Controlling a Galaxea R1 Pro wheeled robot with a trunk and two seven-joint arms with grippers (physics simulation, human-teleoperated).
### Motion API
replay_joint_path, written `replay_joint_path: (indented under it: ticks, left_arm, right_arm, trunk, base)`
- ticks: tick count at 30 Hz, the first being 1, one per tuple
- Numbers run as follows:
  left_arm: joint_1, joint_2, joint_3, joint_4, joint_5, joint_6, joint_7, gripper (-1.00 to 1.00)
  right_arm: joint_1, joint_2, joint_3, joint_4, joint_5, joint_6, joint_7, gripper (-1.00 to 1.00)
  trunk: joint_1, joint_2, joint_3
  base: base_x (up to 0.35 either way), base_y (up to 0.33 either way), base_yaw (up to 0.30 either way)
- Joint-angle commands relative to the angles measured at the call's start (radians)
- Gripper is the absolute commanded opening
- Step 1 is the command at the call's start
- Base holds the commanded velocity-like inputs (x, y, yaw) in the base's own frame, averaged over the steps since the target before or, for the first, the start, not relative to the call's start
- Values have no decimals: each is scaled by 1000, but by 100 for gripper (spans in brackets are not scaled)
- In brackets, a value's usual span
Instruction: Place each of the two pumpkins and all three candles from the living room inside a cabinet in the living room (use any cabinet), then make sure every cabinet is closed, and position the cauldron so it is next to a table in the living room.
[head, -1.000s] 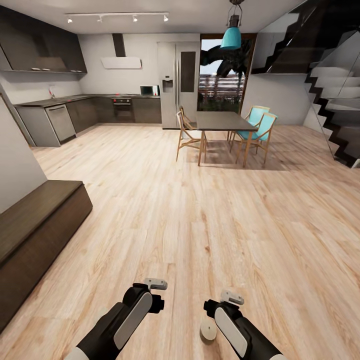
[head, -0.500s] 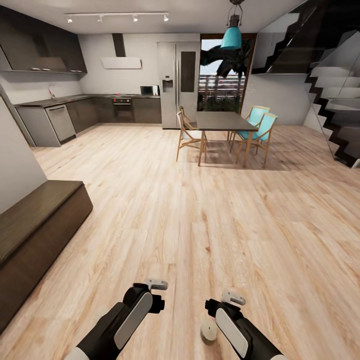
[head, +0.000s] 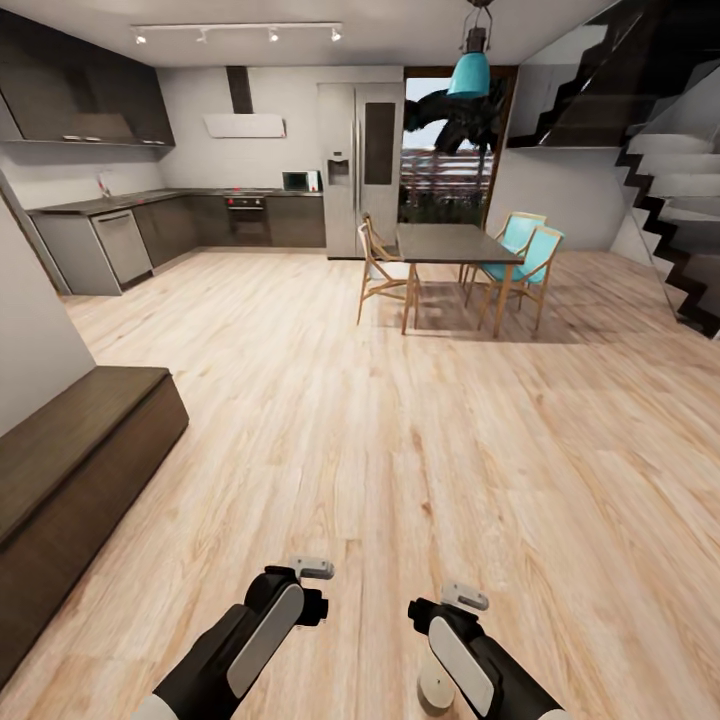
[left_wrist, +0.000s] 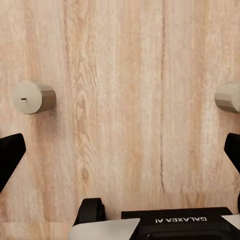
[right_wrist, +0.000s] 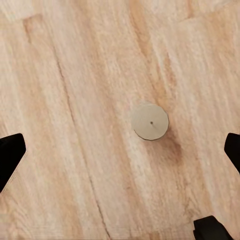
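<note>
From the head view, the robot stands on the pale wooden floor (head: 420, 400) with both arms held low in front of it. One candle (head: 436, 692) sits on the boards right against the near side of the right arm, just below and beside the right gripper (head: 452, 601). The left gripper (head: 305, 575) hangs well to the other side of it, so the right arm is plainly the nearer one. The cabinet (head: 80, 450) runs along the wall off to the robot's left, its top bare. Far across the room stand the dining table (head: 450, 243) and the kitchen units (head: 170, 225); neither has a part in this step. From here I cannot tell how either pair of fingers stands.

The left wrist view looks straight down at the boards. Two candles lie there: one candle at the one edge (left_wrist: 32, 97), showing its flat end and part of its side, and another candle at the far edge (left_wrist: 228, 96), half cut off. The dark fingertips (left_wrist: 10, 157) sit at both margins, spread wide, with nothing held.

The right wrist view shows a candle seen end-on (right_wrist: 150, 122), standing upright, its round top facing the camera. It sits between the two dark fingertips (right_wrist: 10, 155), which are wide apart and empty. My guess is that a straight drop of the right gripper would bring the fingers to either side of the candle.
</note>
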Motion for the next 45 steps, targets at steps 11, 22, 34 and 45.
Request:
replay_joint_path:
  ticks: [11,22,34,45]
  left_arm:
    - [-1,0,-7,-1,10,0,17,100]
    - [-1,0,-8,-1,10,0,18,100]
    - [-1,1,-8,-1,10,0,18,100]
    - [-1,3,0,-14,11,-3,16,100]
  right_arm:
    - [-1,-1,3,-1,-6,3,-7,100]
    - [-1,-1,3,23,-6,-26,-7,100]
    - [-1,-1,3,26,-7,-32,-7,100]
    - [-1,-2,4,91,-6,-33,-7,100]
  trunk:
    - [0,0,-1]
    - [0,0,-1]
    - [0,0,-1]
    - [4,-7,-4]
  base:
    - [273,17,0]
    - [168,-33,0]
    - [72,-28,0]
    - [16,0,0]
